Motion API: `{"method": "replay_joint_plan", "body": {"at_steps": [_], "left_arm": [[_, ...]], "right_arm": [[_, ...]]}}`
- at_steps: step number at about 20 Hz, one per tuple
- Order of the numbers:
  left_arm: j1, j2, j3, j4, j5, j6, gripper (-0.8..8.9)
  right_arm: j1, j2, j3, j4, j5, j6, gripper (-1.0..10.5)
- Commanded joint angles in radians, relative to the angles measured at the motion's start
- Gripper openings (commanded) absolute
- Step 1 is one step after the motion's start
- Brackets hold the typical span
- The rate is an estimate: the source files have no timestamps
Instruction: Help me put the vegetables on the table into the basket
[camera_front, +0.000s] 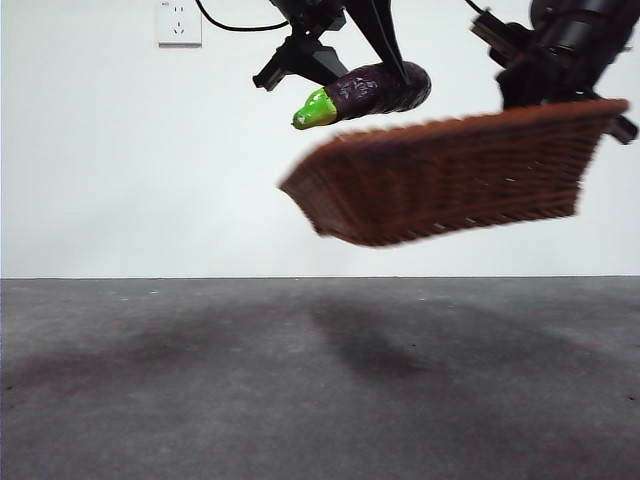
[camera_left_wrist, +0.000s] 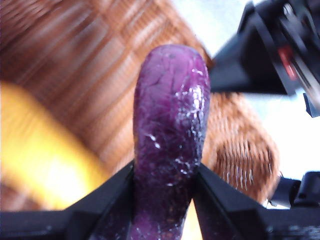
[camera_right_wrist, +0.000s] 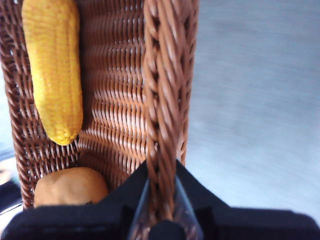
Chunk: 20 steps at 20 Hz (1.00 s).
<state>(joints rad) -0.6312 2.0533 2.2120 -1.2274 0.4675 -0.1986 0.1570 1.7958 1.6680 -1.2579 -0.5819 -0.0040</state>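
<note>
Pinching eggplant (camera_left_wrist: 170, 145): left gripper (camera_left_wrist: 165, 190) | right gripper (camera_right_wrist: 161, 200) clamps basket (camera_front: 450, 180) rim | grey table (camera_front: 320, 380), white wall (camera_front: 120, 160)

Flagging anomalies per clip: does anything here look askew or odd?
Yes: the brown woven wicker basket hangs tilted in mid-air, held by its rim in the right gripper, not on the table. The left gripper holds the glossy purple eggplant above it.

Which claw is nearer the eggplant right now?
Left. The left claw is shut on the eggplant, holding it above the basket. The right claw grips the basket's rim, apart from the eggplant.
</note>
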Motion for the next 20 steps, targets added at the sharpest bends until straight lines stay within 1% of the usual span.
{"method": "replay_joint_plan", "body": {"at_steps": [1, 5, 6, 8, 9, 11, 12, 13, 15, 16, 17, 18, 19, 20], "left_arm": [[0.002, 0.004, -0.006, 0.003, -0.015, -0.03, -0.05], [0.004, 0.004, -0.006, 0.002, -0.097, -0.087, 0.07], [0.004, 0.004, -0.006, 0.005, -0.103, -0.103, 0.85], [0.004, 0.004, -0.006, 0.032, -0.102, -0.142, 4.23], [0.004, 0.004, -0.006, 0.051, -0.101, -0.163, 4.89], [0.004, 0.004, -0.006, 0.101, -0.096, -0.238, 4.88], [0.004, 0.003, -0.005, 0.122, -0.07, -0.269, 4.88], [0.007, -0.005, -0.005, 0.137, -0.045, -0.279, 4.88], [0.013, -0.03, -0.005, 0.154, -0.043, -0.276, 4.88], [0.017, -0.05, -0.005, 0.15, -0.048, -0.254, 4.88], [0.021, -0.074, -0.005, 0.135, -0.051, -0.205, 4.85], [0.023, -0.106, -0.005, 0.098, -0.076, -0.143, 4.62], [0.023, -0.143, -0.005, 0.042, -0.157, -0.074, 4.62], [0.012, -0.182, -0.005, -0.019, -0.276, -0.018, 4.56]], "right_arm": [[0.02, -0.008, 0.003, 0.006, -0.072, 0.003, -0.2], [0.047, -0.007, 0.003, 0.011, -0.085, 0.003, -0.2], [0.047, -0.008, 0.003, 0.01, -0.092, 0.003, -0.2], [0.047, -0.008, 0.003, 0.008, -0.093, 0.003, -0.2], [0.047, -0.008, 0.003, 0.007, -0.092, 0.003, -0.2], [0.047, -0.007, 0.003, 0.009, -0.085, 0.004, -0.2], [0.047, -0.008, 0.003, 0.01, -0.071, 0.005, -0.2], [0.047, -0.007, 0.003, 0.009, -0.067, 0.004, -0.2], [0.045, -0.007, 0.003, 0.015, -0.061, 0.004, -0.2], [0.045, -0.007, 0.003, 0.019, -0.041, 0.004, -0.2], [0.044, -0.007, 0.003, 0.022, -0.014, 0.004, -0.2], [0.04, -0.007, 0.003, 0.026, 0.021, 0.004, -0.2], [0.031, -0.007, 0.003, 0.035, 0.053, 0.004, -0.2], [0.028, -0.007, 0.003, 0.049, 0.075, 0.005, -0.2]]}}
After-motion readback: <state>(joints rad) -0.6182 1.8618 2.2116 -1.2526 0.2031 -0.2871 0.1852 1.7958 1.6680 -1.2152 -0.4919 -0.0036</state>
